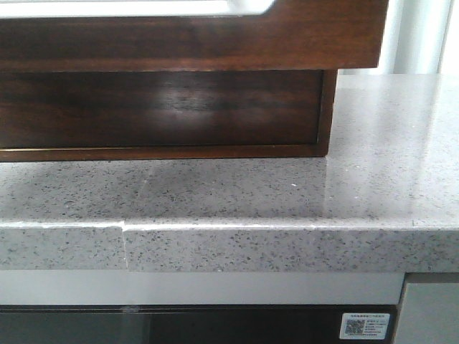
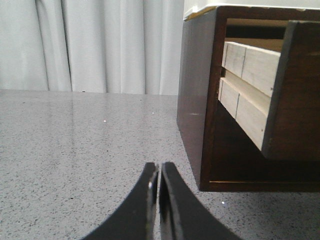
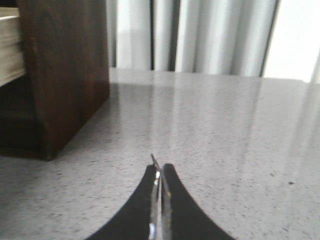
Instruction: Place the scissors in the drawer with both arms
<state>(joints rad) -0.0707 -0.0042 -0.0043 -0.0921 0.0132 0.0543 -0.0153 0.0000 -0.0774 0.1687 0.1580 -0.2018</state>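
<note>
A: Where were the scissors (image 3: 156,200)?

B: Clamped in the right tool (image 3: 159,172), a thin steel blade tip poking out. The left tool (image 2: 159,172) was clenched, empty.

A: How would they handle?

B: Likely light, stiff, slippery; best held by the blades.

A: The drawer (image 2: 265,75)?

B: Pulled open above the speckled worktop (image 1: 373,179), dark glossy wood.
</note>
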